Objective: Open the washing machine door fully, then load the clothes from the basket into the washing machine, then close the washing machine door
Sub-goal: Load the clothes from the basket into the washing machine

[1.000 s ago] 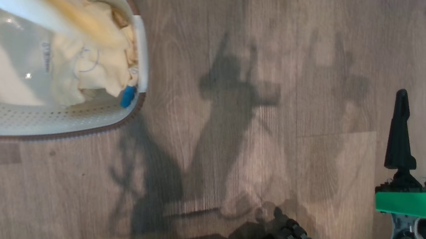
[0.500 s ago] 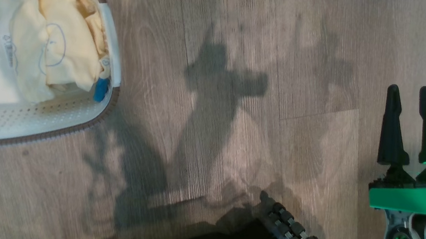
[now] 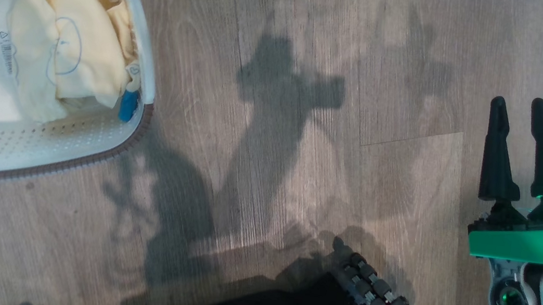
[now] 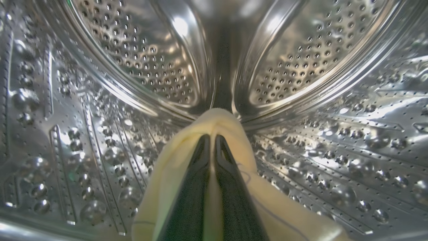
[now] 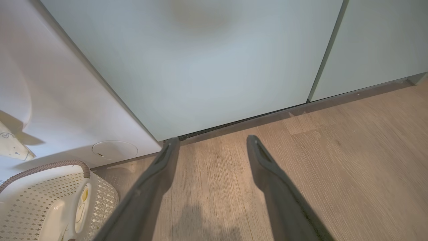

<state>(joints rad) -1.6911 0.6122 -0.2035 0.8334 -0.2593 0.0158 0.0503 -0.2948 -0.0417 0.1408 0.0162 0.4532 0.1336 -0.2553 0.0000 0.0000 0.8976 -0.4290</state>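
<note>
Clothes [image 3: 80,48] of pale yellow lie as one heap in the basket [image 3: 40,153], which stands on the floor [image 3: 301,167] at the upper left of the head view. The heap fills the right part of the basket and touches its right wall; a blue trim [image 3: 128,105] shows at the lower corner of the heap. How many pieces are in the heap cannot be told. The left part of the basket bottom is bare and carries one label [image 3: 6,52]. To the right of the basket the wooden floor is open up to the right gripper [image 3: 519,101]. This gripper hangs over the floor at the right edge, well apart from the basket; its two fingers stand apart with nothing between them.

In the left wrist view the left gripper [image 4: 212,138] is inside the steel drum [image 4: 83,134] of the washing machine [image 5: 67,100]. Its two fingers are nearly together and pinch one yellow garment [image 4: 217,117], which wraps over the tips and hangs down on both sides. The drum walls are near on all sides.

In the right wrist view the white machine is at the left, with the basket below it. Then come two pale-green cabinet doors [image 5: 200,67] with a narrow seam between them, and free floor in front of them.
</note>
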